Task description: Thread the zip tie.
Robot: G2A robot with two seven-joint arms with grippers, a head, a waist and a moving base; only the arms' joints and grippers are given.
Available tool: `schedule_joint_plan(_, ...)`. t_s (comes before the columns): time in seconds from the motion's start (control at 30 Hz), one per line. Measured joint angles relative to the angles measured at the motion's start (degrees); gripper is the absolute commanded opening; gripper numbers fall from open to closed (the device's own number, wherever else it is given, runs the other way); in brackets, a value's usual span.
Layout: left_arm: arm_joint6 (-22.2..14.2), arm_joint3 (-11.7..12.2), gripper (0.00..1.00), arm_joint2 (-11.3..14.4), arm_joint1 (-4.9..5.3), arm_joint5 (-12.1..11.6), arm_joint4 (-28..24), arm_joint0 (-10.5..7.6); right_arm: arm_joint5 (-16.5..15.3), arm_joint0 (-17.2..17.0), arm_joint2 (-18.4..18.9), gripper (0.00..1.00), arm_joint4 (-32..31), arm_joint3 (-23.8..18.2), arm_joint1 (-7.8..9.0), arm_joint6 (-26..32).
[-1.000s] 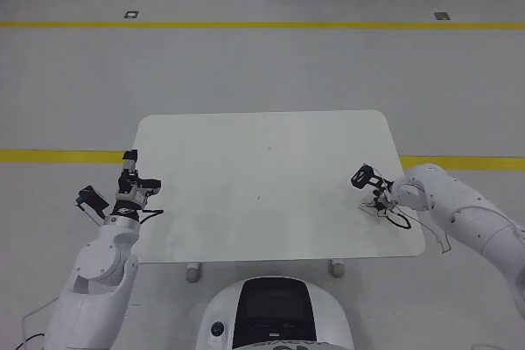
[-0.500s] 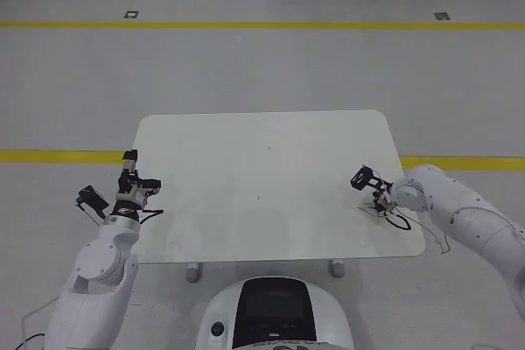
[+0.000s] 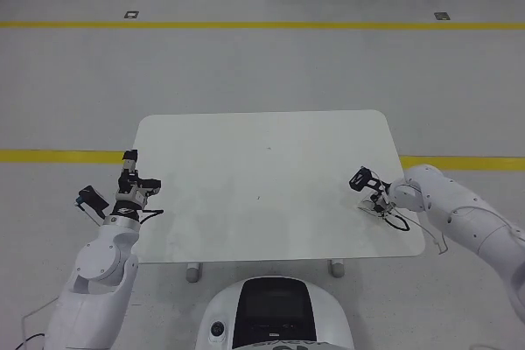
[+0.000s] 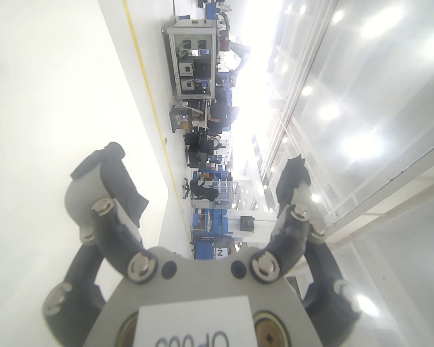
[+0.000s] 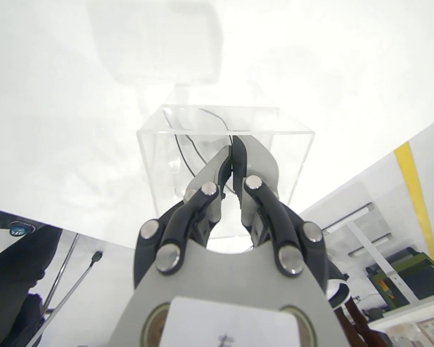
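A small clear box (image 5: 224, 135) stands near the table's right edge, and thin black zip ties (image 5: 182, 155) lie inside it. My right gripper (image 5: 232, 146) dips into the box from above. Its fingers are pressed together on a black zip tie strand at the tips. In the top view the right gripper (image 3: 373, 203) sits over the clear box (image 3: 370, 210), with a black loop (image 3: 399, 221) trailing beside it. My left gripper (image 4: 202, 171) is open and holds nothing. It hangs at the table's left edge (image 3: 133, 171), pointing out into the room.
The white table (image 3: 262, 184) is bare across its middle and far side. A yellow floor line (image 3: 35, 156) runs behind the table on both sides. Workstations and shelving (image 4: 199, 73) stand far off in the room.
The right arm has shifted very slightly at the box, and its gripper has closed. The left arm has not moved.
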Motion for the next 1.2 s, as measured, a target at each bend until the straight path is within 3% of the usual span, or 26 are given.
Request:
schedule_joint_plan(0.67, 0.0, 0.0, 1.0, 0.0, 0.0, 0.0, 0.0, 0.0, 0.0, 0.61, 0.0, 0.0, 0.9, -3.27, 2.68, -1.44)
schedule_joint_plan(1.2, 0.0, 0.0, 1.0, 0.0, 0.0, 0.0, 0.0, 0.0, 0.0, 0.88, 0.0, 0.0, 3.48, -11.02, 9.3, -4.26)
